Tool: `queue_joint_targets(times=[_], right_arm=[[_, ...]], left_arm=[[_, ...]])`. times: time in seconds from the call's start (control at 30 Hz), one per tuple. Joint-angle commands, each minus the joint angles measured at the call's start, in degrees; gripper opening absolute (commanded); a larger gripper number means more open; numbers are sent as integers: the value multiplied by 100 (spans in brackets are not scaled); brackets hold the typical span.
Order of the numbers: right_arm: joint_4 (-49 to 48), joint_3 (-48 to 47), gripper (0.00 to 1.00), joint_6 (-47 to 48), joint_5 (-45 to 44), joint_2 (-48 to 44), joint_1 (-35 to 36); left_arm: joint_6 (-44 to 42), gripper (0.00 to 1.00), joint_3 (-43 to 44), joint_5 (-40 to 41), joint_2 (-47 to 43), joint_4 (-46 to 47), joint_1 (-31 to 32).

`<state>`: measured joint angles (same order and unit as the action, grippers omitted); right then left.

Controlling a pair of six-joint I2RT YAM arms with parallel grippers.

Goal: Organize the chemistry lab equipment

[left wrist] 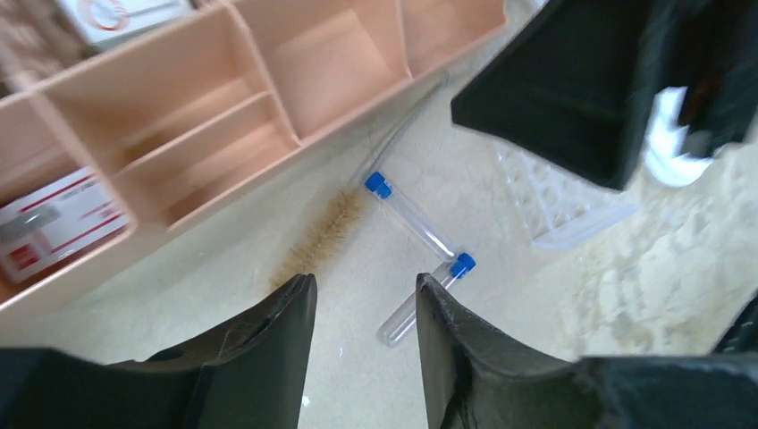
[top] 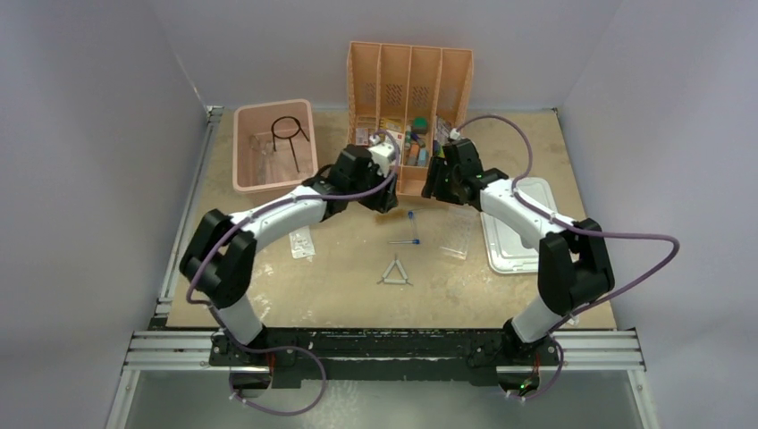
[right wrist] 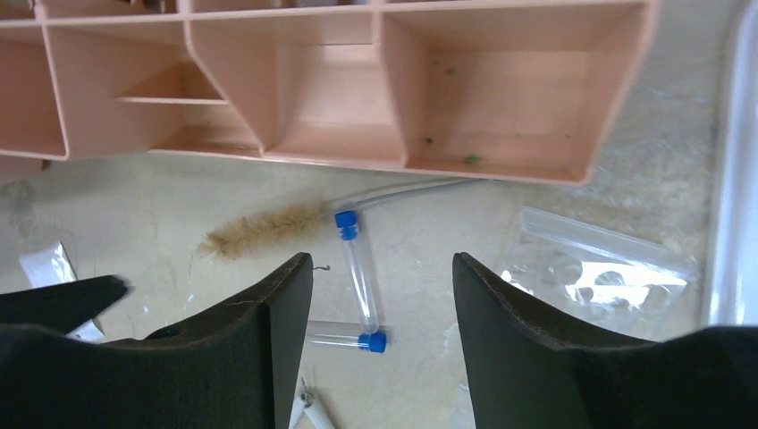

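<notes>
My left pincer (left wrist: 365, 290) hangs released over the table (top: 340, 286), its two black fingers apart with nothing between them. Just past their tips lie two thin blue-capped tubes (left wrist: 411, 219), set at an angle, the clear end of one close by the cap of the other.

A tan-bristled test-tube brush (left wrist: 317, 237) lies beside the tubes, its thin handle running along the front wall of the orange divider organiser (left wrist: 214, 204). My right pincer (right wrist: 383, 268) is likewise loosened and empty, and looks down on the same two tubes and the brush from the other side.

The clear plastic tube rack (left wrist: 554, 206) lies flat on the table to the right of the tubes, between them and the white lid (top: 514, 241). Nearer my bases, the white triangle (top: 394, 273) sits alone on the bare board, apart from everything else. A clear packet (top: 302, 241) lies to the left, just beside my left forearm. At the far left, the black wire ring tripod (top: 290, 134) rests inside the pink bin (top: 241, 152) — what else lies in that bin I cannot tell.
</notes>
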<state>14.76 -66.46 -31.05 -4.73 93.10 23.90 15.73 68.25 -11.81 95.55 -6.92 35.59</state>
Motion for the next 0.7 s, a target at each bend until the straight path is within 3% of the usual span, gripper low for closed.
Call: queue_joint_targets(times=[0.0,0.17,0.4,0.67], right_arm=[[-166,225,60,-442,-37,-561,-250],[-182,529,56,-595,-226,-927,-459],[-207,887,52,-724,-333,-1335,-737],[-229,1003,52,-683,-372,-1481,-831]], left_arm=[[-1167,40,639,186,679,45,374],[-1700,32,1461,269,1468,-384,693],[-1875,27,1681,769,1968,-218,791],[-2265,13,1886,1082,2234,-527,791]])
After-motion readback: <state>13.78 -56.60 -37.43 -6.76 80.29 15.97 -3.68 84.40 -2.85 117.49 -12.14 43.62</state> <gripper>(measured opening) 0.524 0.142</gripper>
